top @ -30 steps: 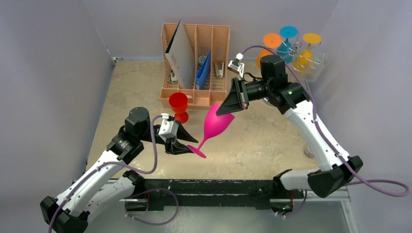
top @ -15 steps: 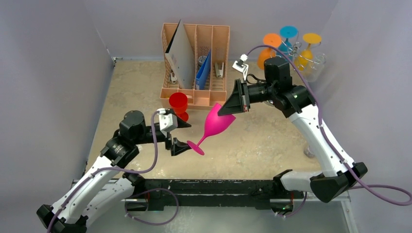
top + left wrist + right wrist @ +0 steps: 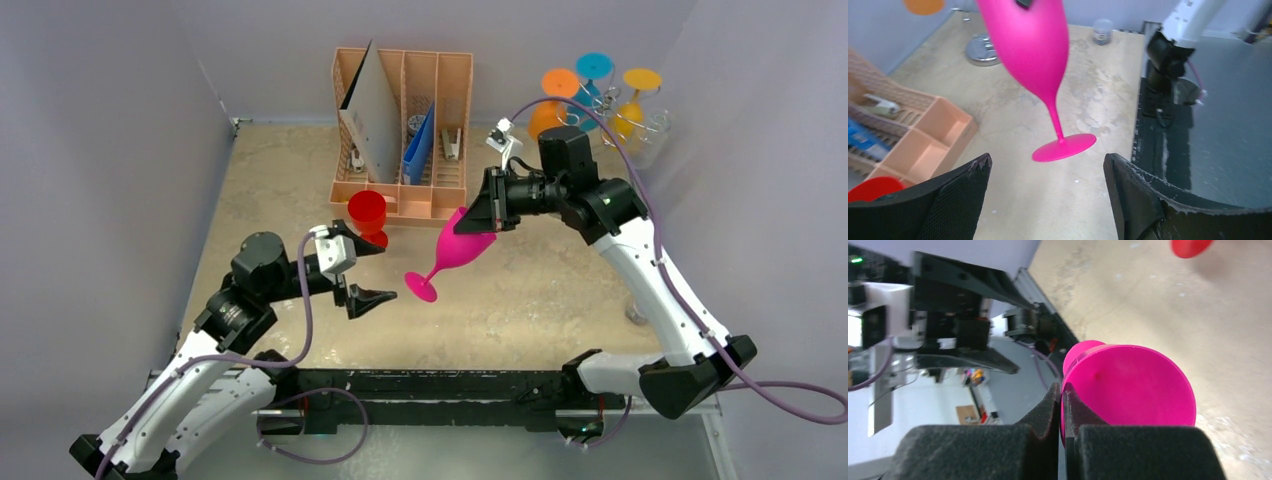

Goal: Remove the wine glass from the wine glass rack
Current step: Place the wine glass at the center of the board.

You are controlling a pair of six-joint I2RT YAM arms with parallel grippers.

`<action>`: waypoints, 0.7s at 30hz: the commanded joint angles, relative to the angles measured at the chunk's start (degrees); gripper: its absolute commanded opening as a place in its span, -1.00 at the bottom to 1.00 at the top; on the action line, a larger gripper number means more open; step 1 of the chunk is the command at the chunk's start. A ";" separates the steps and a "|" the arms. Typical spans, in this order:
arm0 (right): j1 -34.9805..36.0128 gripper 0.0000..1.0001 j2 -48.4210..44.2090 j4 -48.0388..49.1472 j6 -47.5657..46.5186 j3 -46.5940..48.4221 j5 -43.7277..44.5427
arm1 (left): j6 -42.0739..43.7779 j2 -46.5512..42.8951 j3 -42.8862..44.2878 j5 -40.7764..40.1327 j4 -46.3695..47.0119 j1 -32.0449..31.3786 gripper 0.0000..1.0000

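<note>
Beige bench (image 3: pixel 280 180) ran between lilac walls. Right fingers (image 3: pixel 480 215) were pinched shut on the rim of the pink wine glass (image 3: pixel 455 248), which hung tilted with its foot toward the left fingers (image 3: pixel 372 298). Those stood wide apart and empty, the foot just ahead of them, not touching. Well behind the right fingers stood the wine glass rack (image 3: pixel 606 101), other coloured glasses on it.

Five coloured wine glasses (image 3: pixel 465 245); one wire rack (image 3: pixel 982 49); one organiser (image 3: pixel 452 75).
</note>
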 commanded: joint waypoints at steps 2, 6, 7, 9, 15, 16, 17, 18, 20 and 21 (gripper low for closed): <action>0.31 -1.00 -1.60 -6.91 -8.43 0.13 15.77 | -3.63 -2.62 2.06 -20.27 0.11 0.16 0.63; 0.82 -1.00 -2.36 -6.25 -9.87 -0.37 18.86 | -8.79 -2.38 4.51 -39.29 -5.73 0.18 0.86; 1.56 -1.00 -2.64 -5.38 -10.02 -0.79 20.49 | -12.28 -1.64 5.86 -45.88 -8.75 0.25 0.98; 4.38 -1.00 -2.51 -4.84 -12.18 -1.58 27.32 | -17.10 1.46 9.66 -55.23 -16.02 0.25 1.00; 14.12 -1.00 2.41 -7.25 -19.47 -0.72 45.22 | -23.02 7.49 14.22 -63.11 -25.32 0.44 1.00; 15.41 -1.00 2.88 -6.64 -20.07 -0.87 47.27 | -23.78 8.05 14.77 -64.41 -26.58 1.05 1.00; 16.63 -1.00 3.32 -5.44 -20.60 -1.12 49.32 | -24.47 8.55 15.20 -65.16 -27.69 2.29 1.00; 17.94 -1.00 3.62 -3.98 -20.96 -1.39 50.94 | -24.83 8.89 15.14 -63.70 -27.99 4.73 1.00; 20.55 -1.00 4.55 -0.62 -22.27 -2.46 54.62 | -25.46 9.36 13.82 -55.01 -26.95 12.58 1.00; 21.67 -1.00 5.18 0.89 -23.19 -2.94 55.86 | -26.04 9.82 13.05 -50.01 -26.46 17.22 1.00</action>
